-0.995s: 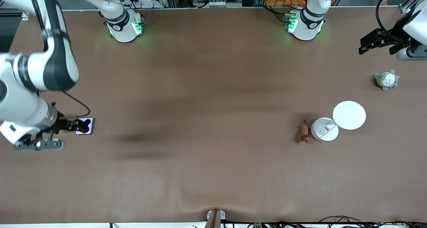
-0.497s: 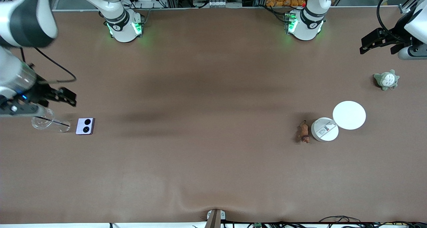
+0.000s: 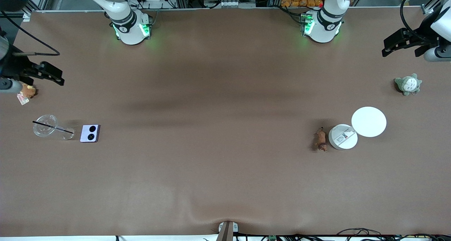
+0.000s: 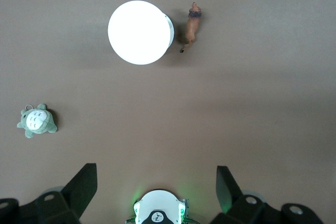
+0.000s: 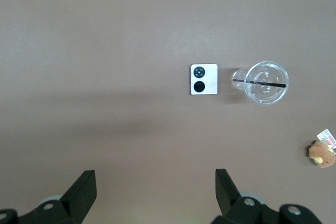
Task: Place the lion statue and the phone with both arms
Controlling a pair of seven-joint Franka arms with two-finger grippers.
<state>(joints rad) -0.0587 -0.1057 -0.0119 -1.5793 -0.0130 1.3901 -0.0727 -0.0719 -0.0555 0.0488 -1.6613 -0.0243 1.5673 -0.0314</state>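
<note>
The lavender phone (image 3: 89,133) lies flat on the table toward the right arm's end, camera circles up; it also shows in the right wrist view (image 5: 203,80). The reddish-brown lion statue (image 3: 320,139) lies toward the left arm's end, beside a white disc; it also shows in the left wrist view (image 4: 192,23). My right gripper (image 3: 53,75) is open and empty, raised at the table's end, apart from the phone; its wrist view (image 5: 155,177) shows the jaws wide. My left gripper (image 3: 391,45) is open and empty, raised at the other end (image 4: 156,174).
A clear cup with a black straw (image 3: 45,125) lies beside the phone. A brown plush toy with a tag (image 3: 27,91) sits under the right gripper. Two white discs (image 3: 369,121) (image 3: 343,136) and a grey-green plush (image 3: 408,84) lie near the lion statue.
The right gripper, already well above the table a second ago, has risen further and pulled away toward the table's end, leaving the phone on the table. The left arm barely moved.
</note>
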